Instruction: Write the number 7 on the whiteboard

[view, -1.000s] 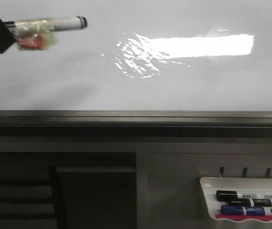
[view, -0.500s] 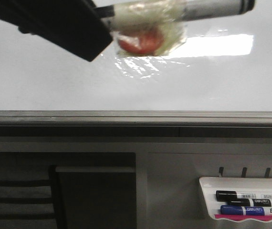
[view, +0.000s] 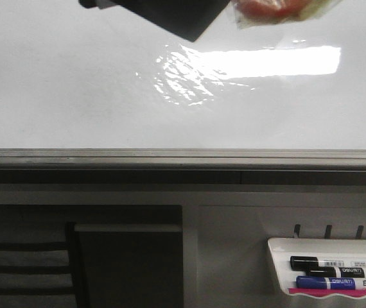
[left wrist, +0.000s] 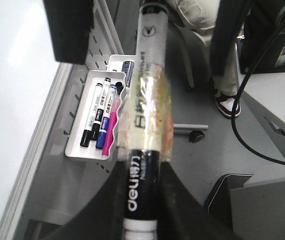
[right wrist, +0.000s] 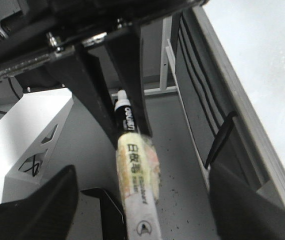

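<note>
Where the front view cuts off at its upper edge, the black left hand hangs over the large glossy white whiteboard with a grey metal frame. Only a crumpled wad of yellowish clear tape with a red patch shows beside it. A bright rectangular glare lies on the board just below the hand and the tape. Whether the pen tip touches the board cannot be told, since the tip is out of that view. In the left wrist view the left hand is clamped narrowly on a black-and-white whiteboard marker wrapped in the same tape. Its two dark fingers press against the black lower barrel. The board runs along one side of this view, next to its frame. The right wrist view shows the same marker gripped between the left hand's fingers and pointing toward the camera. The right hand stands wide, its blurred dark fingers well apart and holding nothing. A small white plastic tray hangs below the board's frame, at the lower right of the front view. It holds a black-capped pen above a blue-capped pen (the labels are too small to read).
</note>
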### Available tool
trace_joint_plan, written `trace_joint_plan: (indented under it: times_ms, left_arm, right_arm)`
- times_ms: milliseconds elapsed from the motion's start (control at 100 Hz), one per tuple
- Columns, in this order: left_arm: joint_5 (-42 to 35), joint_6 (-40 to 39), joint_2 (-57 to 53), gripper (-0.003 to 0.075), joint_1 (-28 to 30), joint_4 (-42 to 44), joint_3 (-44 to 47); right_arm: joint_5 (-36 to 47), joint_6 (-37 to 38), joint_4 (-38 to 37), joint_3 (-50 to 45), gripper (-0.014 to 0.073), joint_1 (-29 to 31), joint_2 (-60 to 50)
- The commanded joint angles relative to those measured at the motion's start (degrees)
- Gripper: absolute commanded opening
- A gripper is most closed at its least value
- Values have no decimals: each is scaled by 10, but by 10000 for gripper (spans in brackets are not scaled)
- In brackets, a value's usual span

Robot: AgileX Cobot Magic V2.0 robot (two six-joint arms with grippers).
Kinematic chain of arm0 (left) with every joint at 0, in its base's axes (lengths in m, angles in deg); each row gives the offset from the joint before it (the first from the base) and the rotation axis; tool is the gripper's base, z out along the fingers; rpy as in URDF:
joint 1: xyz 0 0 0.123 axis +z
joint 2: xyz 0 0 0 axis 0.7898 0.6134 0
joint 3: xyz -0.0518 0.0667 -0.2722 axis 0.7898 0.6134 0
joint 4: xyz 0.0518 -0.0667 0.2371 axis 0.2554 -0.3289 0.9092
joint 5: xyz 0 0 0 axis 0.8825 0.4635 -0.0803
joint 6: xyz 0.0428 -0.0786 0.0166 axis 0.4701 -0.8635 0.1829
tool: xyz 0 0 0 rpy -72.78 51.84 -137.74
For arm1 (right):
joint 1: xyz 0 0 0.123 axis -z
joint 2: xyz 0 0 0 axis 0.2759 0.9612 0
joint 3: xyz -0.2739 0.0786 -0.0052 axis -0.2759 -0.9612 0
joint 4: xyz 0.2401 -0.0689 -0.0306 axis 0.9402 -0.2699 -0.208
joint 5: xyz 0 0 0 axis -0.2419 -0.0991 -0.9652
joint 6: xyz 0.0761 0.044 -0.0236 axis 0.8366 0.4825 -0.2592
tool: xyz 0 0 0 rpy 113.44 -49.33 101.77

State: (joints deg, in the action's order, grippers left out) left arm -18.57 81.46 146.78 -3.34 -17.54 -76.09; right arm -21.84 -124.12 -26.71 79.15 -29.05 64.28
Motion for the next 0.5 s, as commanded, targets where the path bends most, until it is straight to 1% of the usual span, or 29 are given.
trace_joint_plan:
  times_ms: [0, 90, 190, 380, 490]
  left_arm:
    - [-34, 0, -15, -20, -4, -22, -19]
    - [-37, 0, -15, -20, -4, -22, -19]
    - [-47, 0, -15, -20, -4, -27, -19]
    - [-52, 0, -15, -20, -4, -30, -19]
    - [-52, 0, -15, -20, -4, -30, -19]
  right_arm:
    - [4, -12, 37, 11, 379, 0, -1]
    - [5, -13, 37, 11, 353, 0, -1]
    - [12, -19, 37, 10, 353, -6, 3]
    - [40, -20, 33, 10, 353, -36, 17]
    - [47, -20, 24, 10, 350, -39, 18]
